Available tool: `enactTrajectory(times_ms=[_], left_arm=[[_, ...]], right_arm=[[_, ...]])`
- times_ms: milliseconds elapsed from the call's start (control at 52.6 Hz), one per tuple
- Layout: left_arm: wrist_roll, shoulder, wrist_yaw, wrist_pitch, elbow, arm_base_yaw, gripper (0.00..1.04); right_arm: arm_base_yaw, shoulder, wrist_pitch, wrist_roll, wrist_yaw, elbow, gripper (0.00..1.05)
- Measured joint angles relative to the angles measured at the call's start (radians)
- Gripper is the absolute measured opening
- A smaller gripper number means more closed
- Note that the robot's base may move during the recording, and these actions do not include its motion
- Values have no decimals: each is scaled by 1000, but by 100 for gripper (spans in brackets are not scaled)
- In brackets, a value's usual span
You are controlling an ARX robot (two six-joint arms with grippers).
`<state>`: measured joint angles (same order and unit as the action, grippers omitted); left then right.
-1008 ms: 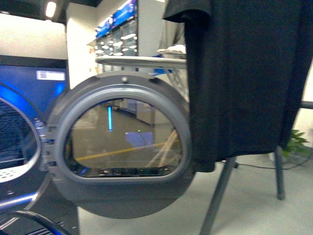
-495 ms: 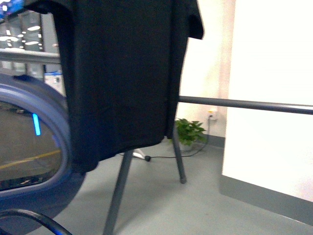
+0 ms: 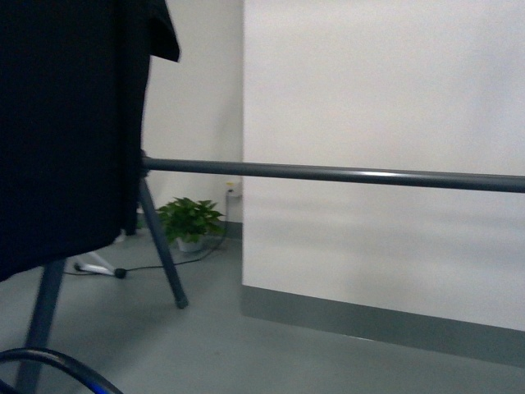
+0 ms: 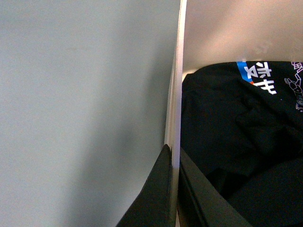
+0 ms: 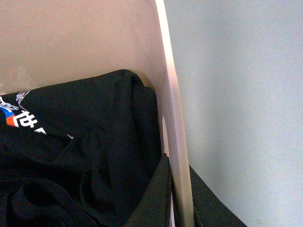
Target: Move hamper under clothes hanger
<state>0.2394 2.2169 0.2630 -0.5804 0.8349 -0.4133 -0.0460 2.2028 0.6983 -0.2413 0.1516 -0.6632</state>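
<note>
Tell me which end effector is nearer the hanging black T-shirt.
Left, probably. The T-shirt hangs at the robot's front left; the left end effector clamps the hamper rim on that side, the right end effector the opposite rim.

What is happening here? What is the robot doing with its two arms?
The robot holds a beige hamper with both arms: the left gripper and the right gripper each clamp its rim. Black clothes lie inside. Ahead stands the drying rack with a black T-shirt hanging on it. The front view does not show the hamper.
</note>
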Motion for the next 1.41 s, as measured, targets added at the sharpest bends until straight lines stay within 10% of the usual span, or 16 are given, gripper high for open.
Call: enactTrajectory(times_ms=[1142,1408], left_arm=[[0,-1,-2,0,1,-2,4],[-44,46,73,-247,23,0,4]], right_arm=[[1,2,0,-1,5,5,3],[5,21,78,-4,32,-28,3]])
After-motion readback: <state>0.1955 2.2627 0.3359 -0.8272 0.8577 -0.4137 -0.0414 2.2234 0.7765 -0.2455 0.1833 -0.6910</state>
